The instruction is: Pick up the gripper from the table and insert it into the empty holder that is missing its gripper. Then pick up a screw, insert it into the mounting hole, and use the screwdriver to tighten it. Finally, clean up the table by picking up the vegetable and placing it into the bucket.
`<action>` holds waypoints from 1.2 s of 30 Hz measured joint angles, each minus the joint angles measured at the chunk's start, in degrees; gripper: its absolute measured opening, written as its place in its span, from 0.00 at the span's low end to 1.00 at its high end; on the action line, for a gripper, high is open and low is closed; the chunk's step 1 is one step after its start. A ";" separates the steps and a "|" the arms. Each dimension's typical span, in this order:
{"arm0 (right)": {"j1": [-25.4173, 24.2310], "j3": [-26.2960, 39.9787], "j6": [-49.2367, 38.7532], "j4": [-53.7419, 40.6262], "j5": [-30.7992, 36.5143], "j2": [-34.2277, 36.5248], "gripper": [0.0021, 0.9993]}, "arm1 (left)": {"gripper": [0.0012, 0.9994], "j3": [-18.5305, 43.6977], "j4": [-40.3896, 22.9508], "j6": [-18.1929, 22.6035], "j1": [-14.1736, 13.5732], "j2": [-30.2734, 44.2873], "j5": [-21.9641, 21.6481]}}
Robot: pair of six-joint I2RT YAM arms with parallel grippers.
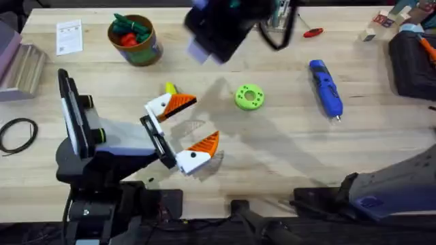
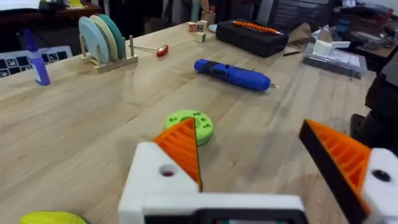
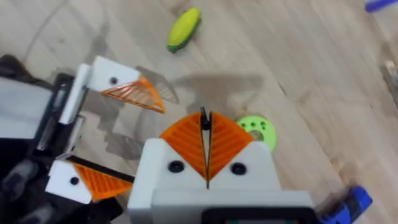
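Observation:
My left gripper lies open low over the table, and each of its white holders carries an orange ribbed gripper wedge. Nothing sits between the fingers. The yellow vegetable lies just behind the upper finger. My right arm hangs high and blurred under the camera. Its gripper is shut on a small black screw, above the left gripper's fingers. The blue screwdriver lies to the right. The bucket stands at the back left.
A green disc with holes lies just beyond the left fingers. A small red-handled tool lies at the back. Red and green toy vegetables fill the bucket. A black cable loop lies at far left, a black case at far right.

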 joint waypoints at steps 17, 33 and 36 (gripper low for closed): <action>9.57 0.04 -17.43 1.74 -5.17 5.33 0.00 | 0.99 0.00 0.00 0.00 0.00 0.00 0.02; 10.01 0.04 -37.49 3.19 -6.98 5.40 0.00 | 0.99 0.00 0.00 0.00 0.00 0.00 0.00; 10.01 0.07 -39.07 3.23 -6.75 5.91 0.00 | 0.99 0.00 0.00 0.00 0.00 0.00 0.02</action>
